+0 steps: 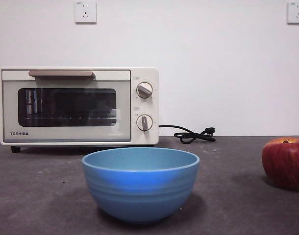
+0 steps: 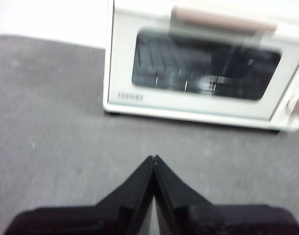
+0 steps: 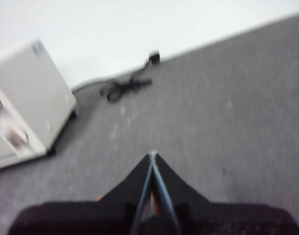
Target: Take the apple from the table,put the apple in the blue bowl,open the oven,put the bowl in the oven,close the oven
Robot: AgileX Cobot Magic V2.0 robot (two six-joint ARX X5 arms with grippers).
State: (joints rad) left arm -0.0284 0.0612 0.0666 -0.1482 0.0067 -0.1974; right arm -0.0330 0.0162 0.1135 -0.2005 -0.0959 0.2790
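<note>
My left gripper [image 2: 154, 157] has its two black jaws pressed together to a single point, with no gap visible at the tips. It holds nothing and touches nothing; bare table [image 2: 51, 127] lies beneath it. The oven [image 2: 203, 63] stands ahead of this gripper, door shut, beige bar handle [image 2: 223, 19] across the top of the door.

My right gripper [image 3: 153, 153] is likewise closed tip to tip, with only a thin seam between the jaws. It grips nothing and hangs over the table, the apple partly hidden behind its jaws. From this wrist, the oven's side and knobs appear at one edge, and the black cord [image 3: 125, 88] lies coiled near the wall. This view is blurred.

In the front view, neither arm appears. The blue bowl [image 1: 140, 183] stands upright on the table at near centre, in front of the oven and apart from it. What its hollow holds cannot be seen from this low angle. The apple [image 1: 286, 162] rests on the table to the right of the bowl, well apart from it, cut partly by the picture edge. The two knobs [image 1: 144, 90] sit on the oven's right panel.
</note>
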